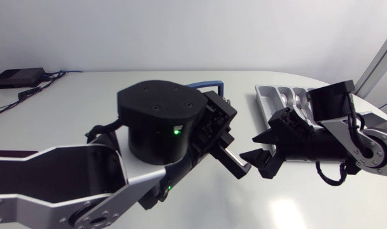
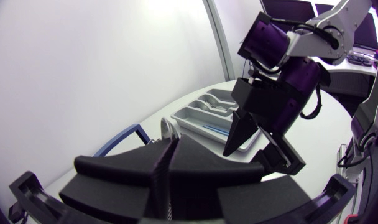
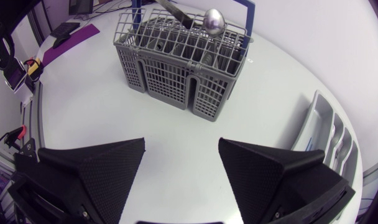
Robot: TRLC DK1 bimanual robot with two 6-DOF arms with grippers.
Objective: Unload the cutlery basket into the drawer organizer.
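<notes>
Surface (image 3: 83,106): white, under both arms.
Left pincer (image 2: 167,152): we had it clamped on the spoon (image 3: 214,22), bowl foremost.
Spoon: just above the basket (image 3: 183,68), axis aimed toward the organizer (image 3: 318,118).
Right pincer (image 3: 179,168): spread wide, empty, nearer the organizer.

Robotics lab, left arm (image 1: 66,178) and right arm (image 1: 365,143) at white table (image 1: 85,108), cabled black box (image 1: 18,77)

furniture: glossy white table (image 1: 85,108), rounded far edge | light: soft glare (image 1: 289,211) on tabletop
</notes>
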